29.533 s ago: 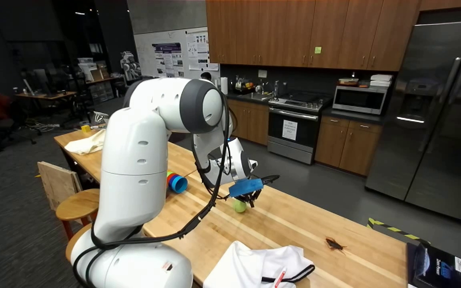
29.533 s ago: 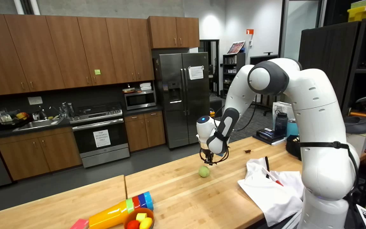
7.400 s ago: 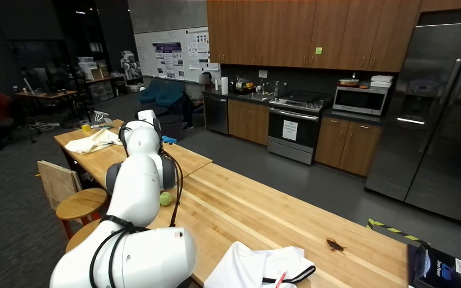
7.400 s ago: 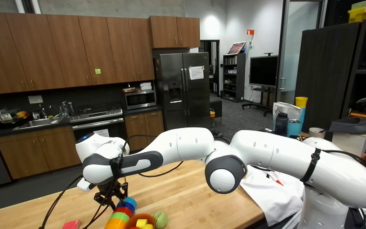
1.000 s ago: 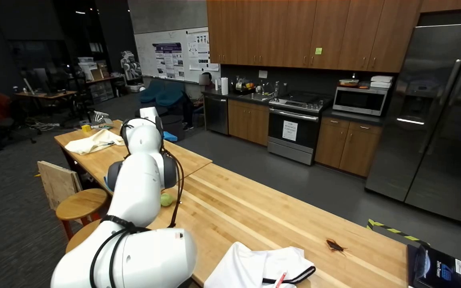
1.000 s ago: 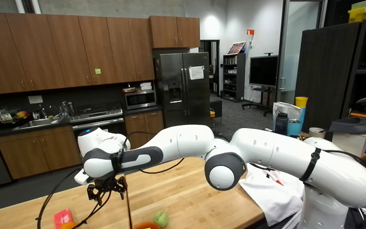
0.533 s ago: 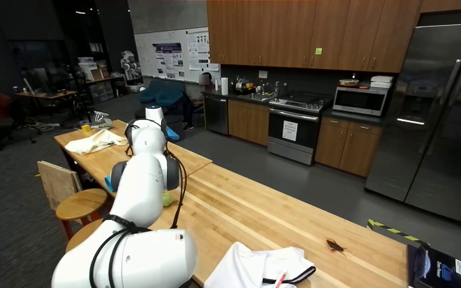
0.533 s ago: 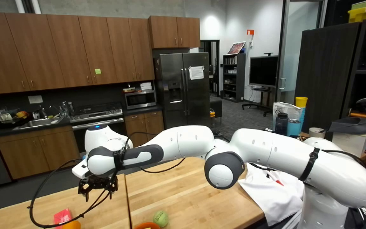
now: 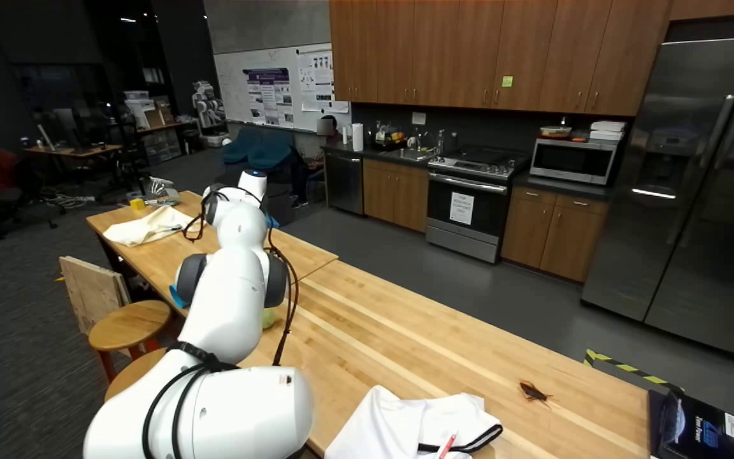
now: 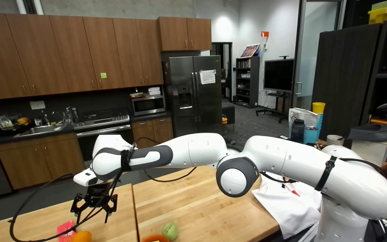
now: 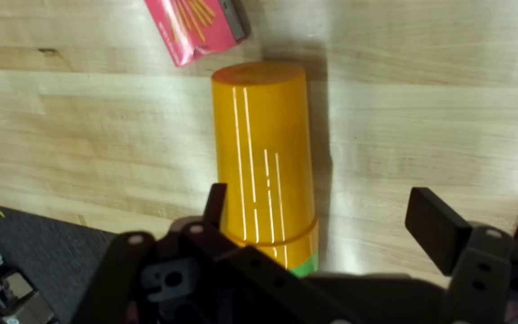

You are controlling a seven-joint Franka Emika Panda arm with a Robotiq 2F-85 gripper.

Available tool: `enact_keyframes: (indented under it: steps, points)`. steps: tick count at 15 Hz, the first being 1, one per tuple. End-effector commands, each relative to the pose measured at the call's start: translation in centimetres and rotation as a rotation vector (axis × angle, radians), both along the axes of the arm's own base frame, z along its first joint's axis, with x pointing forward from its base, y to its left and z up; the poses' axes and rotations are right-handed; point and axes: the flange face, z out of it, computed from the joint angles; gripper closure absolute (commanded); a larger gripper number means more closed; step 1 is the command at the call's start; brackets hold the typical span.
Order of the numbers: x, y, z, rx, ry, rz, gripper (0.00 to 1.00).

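On the wooden tabletop (image 11: pixel 83 135), an orange-and-green cup stack (image 11: pixel 263 157) lies near a pink box (image 11: pixel 200 27), below my wide-spread, empty end effector (image 11: pixel 319 213).

Red pen (image 9: pixel 447 444) on white cloth (image 9: pixel 395 421); microwave (image 9: pixel 572 159) beside fridge (image 9: pixel 676 191).
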Motion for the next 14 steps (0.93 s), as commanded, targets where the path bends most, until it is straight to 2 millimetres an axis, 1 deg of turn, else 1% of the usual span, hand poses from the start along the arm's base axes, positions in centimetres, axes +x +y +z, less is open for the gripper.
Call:
enact_keyframes:
  steps: [1,4,9,12,14]
  points:
    - [-1.5,0.8,0.0,0.054,0.061,0.097,0.00]
    - [-3.0,1.8,-0.7,0.053,0.116,0.158,0.00]
    - [-4.7,2.4,-1.9,0.027,0.163,0.203,0.00]
    - [-5.1,2.5,-2.6,0.002,0.168,0.210,0.00]
    - [-5.0,2.4,-3.2,-0.030,0.158,0.210,0.00]
